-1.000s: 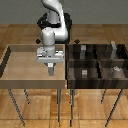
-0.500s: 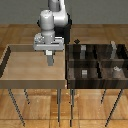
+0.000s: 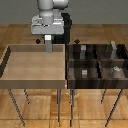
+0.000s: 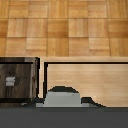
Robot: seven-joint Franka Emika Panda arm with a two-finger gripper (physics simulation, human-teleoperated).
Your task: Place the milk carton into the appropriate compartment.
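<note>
Lifted higher than before, the jaws (image 3: pixel 48 46) are clamped on the milk carton (image 3: pixel 49 47) above the tan tray (image 3: pixel 10 60), beside the dark divided bin (image 3: pixel 95 61) holding grey blocks (image 3: pixel 84 73).

milk carton (image 4: pixel 63 96): bottom cut off | jaws: grip hidden

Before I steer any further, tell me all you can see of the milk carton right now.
The small white-grey rectangular milk carton hangs upright, taller than wide, directly under the white-and-grey robot gripper, apparently pinched at its top. It is lifted above the far edge of the large light-tan wooden tray, touching nothing else. The dark-brown four-part divided bin lies toward the exterior view's right. In the wrist view only a pale grey flat, straight-edged face shows; no markings are legible.
</note>
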